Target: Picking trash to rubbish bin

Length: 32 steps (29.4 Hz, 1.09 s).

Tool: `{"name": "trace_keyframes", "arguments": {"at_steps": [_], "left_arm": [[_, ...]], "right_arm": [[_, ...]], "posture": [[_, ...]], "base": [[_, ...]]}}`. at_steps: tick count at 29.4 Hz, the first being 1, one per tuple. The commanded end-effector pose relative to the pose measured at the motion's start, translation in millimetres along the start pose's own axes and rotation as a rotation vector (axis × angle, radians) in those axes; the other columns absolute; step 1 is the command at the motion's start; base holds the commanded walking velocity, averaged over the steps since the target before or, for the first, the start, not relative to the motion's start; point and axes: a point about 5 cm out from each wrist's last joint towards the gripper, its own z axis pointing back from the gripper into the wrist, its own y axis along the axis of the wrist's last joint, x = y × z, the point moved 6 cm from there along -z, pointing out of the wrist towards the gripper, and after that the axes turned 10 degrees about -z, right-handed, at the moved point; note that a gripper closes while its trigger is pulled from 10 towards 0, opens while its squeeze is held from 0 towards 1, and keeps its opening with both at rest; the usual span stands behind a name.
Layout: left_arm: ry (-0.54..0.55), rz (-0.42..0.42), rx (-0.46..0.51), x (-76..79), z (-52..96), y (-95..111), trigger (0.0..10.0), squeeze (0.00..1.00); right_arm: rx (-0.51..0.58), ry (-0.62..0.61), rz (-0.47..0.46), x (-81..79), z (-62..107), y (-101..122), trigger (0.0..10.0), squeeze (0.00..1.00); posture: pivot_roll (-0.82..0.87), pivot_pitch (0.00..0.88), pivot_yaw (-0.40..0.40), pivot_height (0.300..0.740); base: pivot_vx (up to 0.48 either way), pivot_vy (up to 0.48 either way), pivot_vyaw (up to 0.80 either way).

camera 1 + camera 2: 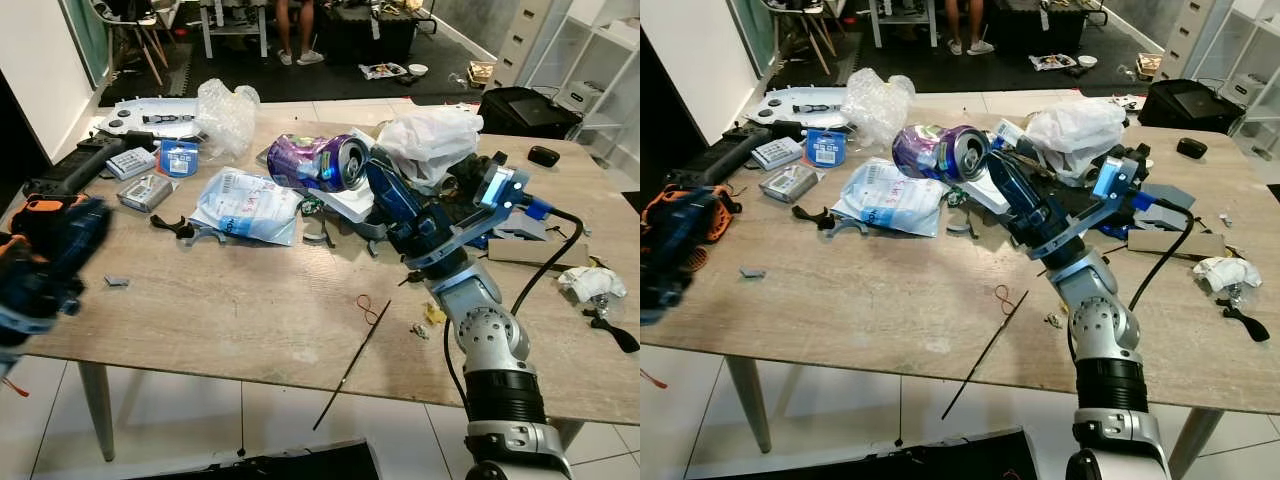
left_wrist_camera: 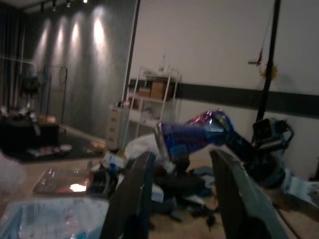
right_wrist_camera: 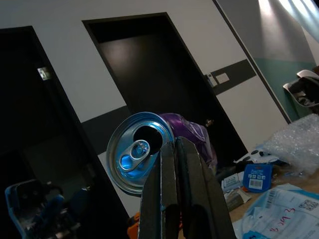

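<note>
Purple aluminium, dented along its side: the crushed drink can (image 1: 318,162) is raised clear of the desk (image 1: 250,310), above the clutter near the far edge, with its open top facing the robot. The right gripper (image 1: 368,172) is clenched on the can at the rim; in the right wrist view the two black fingers (image 3: 175,199) are pressed together just under the pull-tab end, apparently pinching the rim wall, though the contact itself is partly hidden.

Handling judgement: an empty, crumpled can is light and thin-walled. It yields under pressure and its painted skin is slick, so a rim pinch can let it swing or slip. The rolled rim is its stiffest part and a sound place to hold; a grip across the dented body would also serve.

Directly below the can lie a white-and-blue plastic mailer (image 1: 247,205) and black plastic clips (image 1: 180,227). Behind it sit a crumpled white plastic bag (image 1: 430,135) and, toward the far-left corner, a wad of bubble wrap (image 1: 225,115). A red rubber band (image 1: 372,306) and a thin black stick (image 1: 350,368) lie near the front edge.

The left gripper (image 2: 184,199) is raised over the left part of the desk, its fingers spread and grasping nothing. No rubbish bin can be identified.
</note>
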Motion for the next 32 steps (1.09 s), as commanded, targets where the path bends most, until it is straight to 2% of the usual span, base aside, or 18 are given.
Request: {"name": "trace_keyframes", "arguments": {"at_steps": [1, 2, 5, 6, 7, 8, 9, 14, 18, 19, 22, 23, 24, 25, 26, 27, 29, 32], "left_arm": [[-0.033, -0.047, -0.071, 9.0, -9.1, -10, 10.0, 1.00], [-0.060, -0.096, -0.111, 16.1, -19.5, -15, 10.0, 1.00], [-0.080, -0.128, -0.131, 21.2, -26.0, -17, 10.0, 1.00], [-0.113, -0.168, -0.141, 28.2, -35.3, -17, 10.0, 1.00], [-0.161, -0.256, -0.163, 36.9, -51.0, -17, 10.0, 1.00], [-0.161, -0.256, -0.163, 36.9, -51.0, -17, 10.0, 1.00], [-0.195, -0.330, -0.180, 42.3, -62.6, -18, 10.0, 1.00], [-0.234, -0.432, -0.204, 50.0, -75.5, -24, 10.0, 1.00], [-0.288, -0.609, -0.296, 57.5, -83.7, -44, 10.0, 1.00], [-0.288, -0.609, -0.296, 57.5, -83.7, -44, 10.0, 1.00], [-0.297, -0.769, -0.337, 60.0, -93.2, -56, 10.0, 1.00], [-0.247, -0.930, -0.353, 49.9, -102.7, -58, 10.0, 1.00], [-0.239, -0.978, -0.358, 47.4, -105.0, -58, 10.0, 1.00], [-0.239, -0.978, -0.358, 47.4, -105.0, -58, 10.0, 1.00], [-0.217, -1.101, -0.352, 41.8, -109.6, -56, 10.0, 0.00], [-0.217, -1.101, -0.352, 41.8, -109.6, -56, 10.0, 0.00], [-0.140, -1.247, -0.310, 34.4, -118.2, -44, 10.0, 0.00], [-0.114, -1.282, -0.293, 32.7, -121.3, -40, 10.0, 0.00]], "right_arm": [[0.011, 0.029, 0.001, -6.9, -4.1, 3, 0.0, 0.00], [0.013, 0.029, 0.002, -7.1, -4.2, 3, 0.0, 0.00], [0.014, 0.029, 0.003, -7.1, -4.2, 3, 0.0, 0.00], [0.016, 0.026, 0.004, -6.5, -4.2, 4, 0.0, 0.00], [0.016, 0.021, 0.007, -5.2, -4.5, 4, 0.0, 0.00], [0.016, 0.021, 0.007, -5.2, -4.5, 4, 0.0, 0.00], [0.016, 0.013, 0.014, -3.5, -4.8, 4, 0.0, 0.00], [0.014, 0.000, 0.021, -1.4, -5.2, 3, 0.0, 0.00], [-0.009, -0.010, 0.029, 0.0, -6.2, -5, 0.0, 0.00], [-0.009, -0.010, 0.029, 0.0, -6.2, -5, 0.0, 0.00], [-0.024, -0.015, 0.034, 0.2, -6.5, -9, 0.0, 0.00], [-0.031, -0.017, 0.039, 0.5, -6.8, -10, 0.0, 0.00], [-0.033, -0.019, 0.041, 0.7, -6.9, -11, 0.0, 0.00], [-0.033, -0.019, 0.041, 0.7, -6.9, -11, 0.0, 0.00], [-0.038, -0.028, 0.048, 1.7, -6.9, -12, 0.0, 0.00], [-0.038, -0.028, 0.048, 1.7, -6.9, -12, 0.0, 0.00], [-0.044, -0.037, 0.052, 2.8, -6.4, -15, 0.0, 0.00], [-0.045, -0.037, 0.053, 2.6, -6.4, -15, 0.0, 0.00]], "posture": [[0.01, 0.177, 0.021, 0.740], [0.01, 0.176, 0.021, 0.740], [0.01, 0.176, 0.021, 0.740], [0.01, 0.176, 0.021, 0.740], [0.01, 0.175, 0.024, 0.740], [0.01, 0.175, 0.024, 0.740], [0.02, 0.173, 0.024, 0.740], [0.02, 0.172, 0.025, 0.740], [0.01, 0.169, 0.028, 0.740], [0.01, 0.169, 0.028, 0.740], [0.01, 0.170, 0.029, 0.740], [0.01, 0.170, 0.029, 0.740], [0.01, 0.170, 0.029, 0.740], [0.01, 0.170, 0.029, 0.740], [0.01, 0.172, 0.029, 0.740], [0.01, 0.172, 0.029, 0.740], [0.01, 0.175, 0.028, 0.740], [0.01, 0.175, 0.028, 0.740]], "base": [[0.000, 0.000, 0.00], [0.000, 0.000, 0.00], [0.000, 0.000, 0.00], [0.000, 0.000, 0.00], [0.000, 0.000, 0.00], [0.000, 0.000, 0.00], [0.000, 0.000, 0.00], [0.000, 0.000, 0.00], [0.000, 0.000, 0.00], [0.000, 0.000, 0.00], [0.000, 0.000, 0.00], [0.000, 0.000, 0.00], [0.000, 0.000, 0.00], [0.000, 0.000, 0.00], [0.000, 0.000, 0.00], [0.000, 0.000, 0.00], [0.000, 0.000, 0.00], [0.000, 0.000, 0.00]]}}
